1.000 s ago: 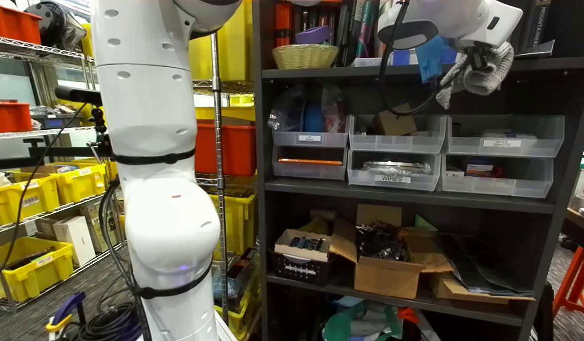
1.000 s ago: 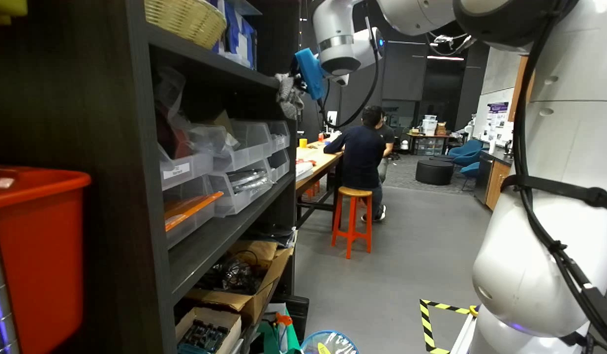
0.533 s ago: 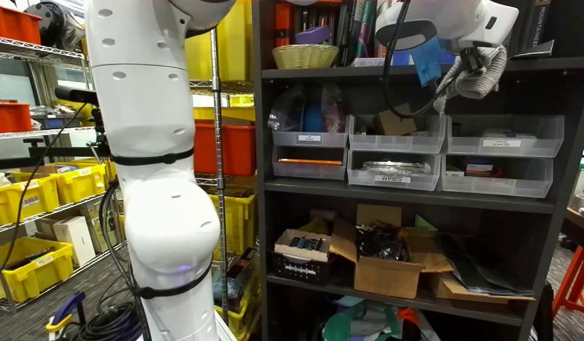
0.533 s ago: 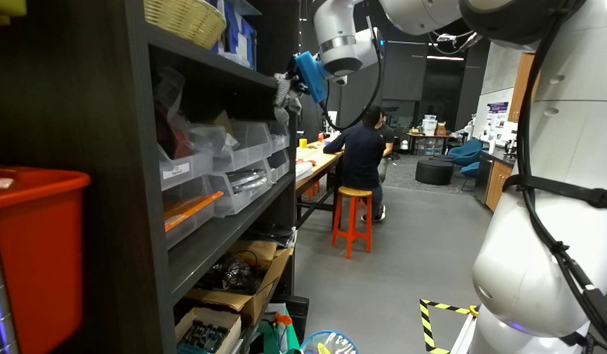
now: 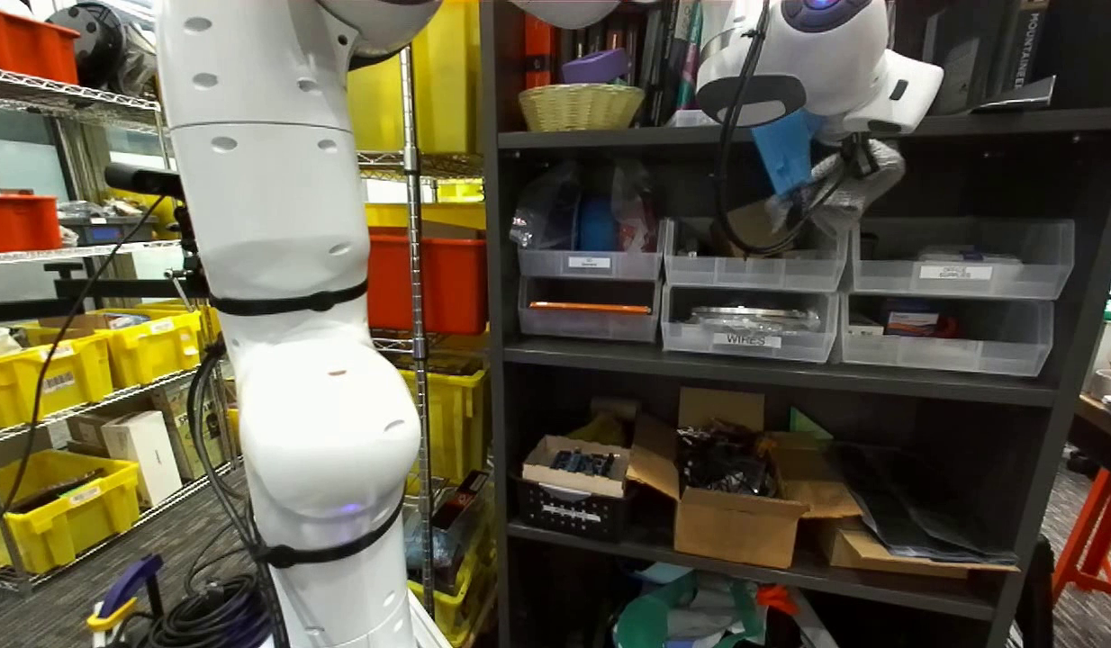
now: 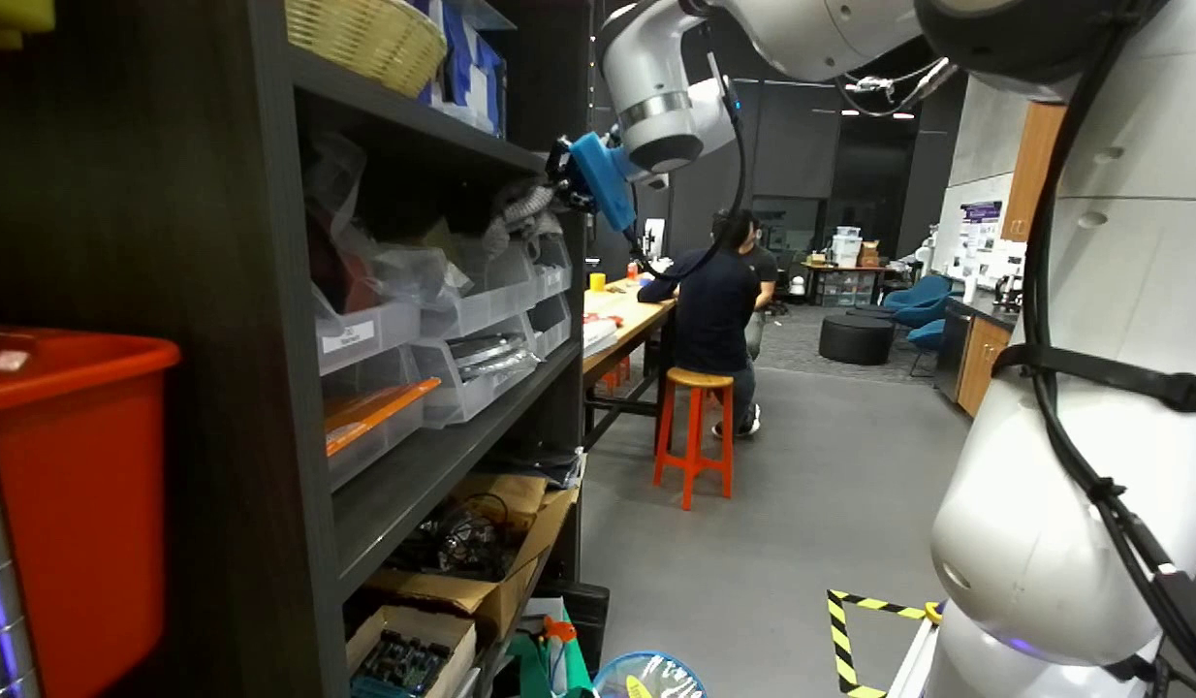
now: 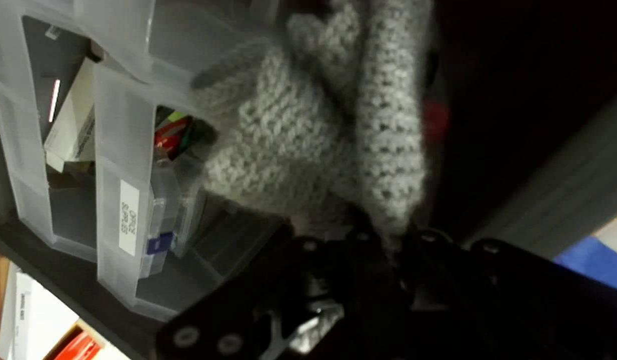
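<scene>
1. Wrist view: my gripper [image 7: 391, 240] enters from the bottom edge; its black fingers [image 7: 358, 250] are clenched on a grey knitted cloth [image 7: 298, 135], bunched at the tips, with loose folds spreading out beyond them; the far folds look blurred.

2. Where the cloth is: in both exterior views it hangs from my grip near the dark shelf board [image 5: 1015, 121], lower than that board, level with the upper row of bins; in the wrist view it hides part of the clear plastic bin labelled "OFFICE SUPPLIES" [image 7: 121, 135], where a clear case with a blue latch [image 7: 160, 243] lies; whether cloth and bin touch, I cannot tell.

3. Around me, in an exterior view: a looped black cable [image 5: 724, 171] droops in front of the neighbouring bins; the bin labelled "WIRES" [image 5: 700, 342] sits in the row beneath.

4. What could go wrong, as I judge it: a dangling fold could snag on a bin rim and tug it forward; the soft knit could slide free, since I seem to pinch only one bunched end; my knuckles could knock the shelf board, because its front edge looks close; the cable's slack could hook a bin.
</scene>
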You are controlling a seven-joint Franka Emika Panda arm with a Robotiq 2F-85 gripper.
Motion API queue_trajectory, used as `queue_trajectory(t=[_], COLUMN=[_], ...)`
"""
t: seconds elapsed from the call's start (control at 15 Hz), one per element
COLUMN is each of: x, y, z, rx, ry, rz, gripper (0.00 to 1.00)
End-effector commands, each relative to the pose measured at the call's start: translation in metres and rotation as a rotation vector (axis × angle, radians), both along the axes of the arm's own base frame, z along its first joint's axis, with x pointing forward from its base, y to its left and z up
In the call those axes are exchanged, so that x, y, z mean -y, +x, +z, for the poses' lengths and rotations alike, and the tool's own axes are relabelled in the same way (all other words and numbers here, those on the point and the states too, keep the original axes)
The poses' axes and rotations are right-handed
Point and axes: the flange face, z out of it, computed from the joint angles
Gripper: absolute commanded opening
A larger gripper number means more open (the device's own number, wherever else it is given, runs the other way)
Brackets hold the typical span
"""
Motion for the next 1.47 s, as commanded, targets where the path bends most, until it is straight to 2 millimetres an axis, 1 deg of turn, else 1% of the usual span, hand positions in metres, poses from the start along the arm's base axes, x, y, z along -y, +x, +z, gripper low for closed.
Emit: queue_trajectory(t=[0.0, 0.2, 0.47, 0.6, 0.8, 1.07, 1.27, 1.4], x=[-0.027, -0.029, -0.021, -0.014, 0.004, 0.039, 0.065, 0.077], y=[-0.002, -0.005, -0.008, -0.010, -0.019, -0.032, -0.047, -0.056], z=[0.001, -0.002, -0.003, -0.007, -0.010, -0.014, -0.010, -0.004], rx=[0.017, 0.021, 0.029, 0.022, 0.012, 0.009, 0.039, 0.066], ry=[-0.018, -0.029, -0.020, -0.008, 0.014, 0.070, 0.122, 0.146], rz=[0.064, 0.069, 0.056, 0.045, 0.027, -0.004, -0.024, -0.026], gripper=[0.03, 0.03, 0.03, 0.03, 0.03, 0.03, 0.03, 0.03])
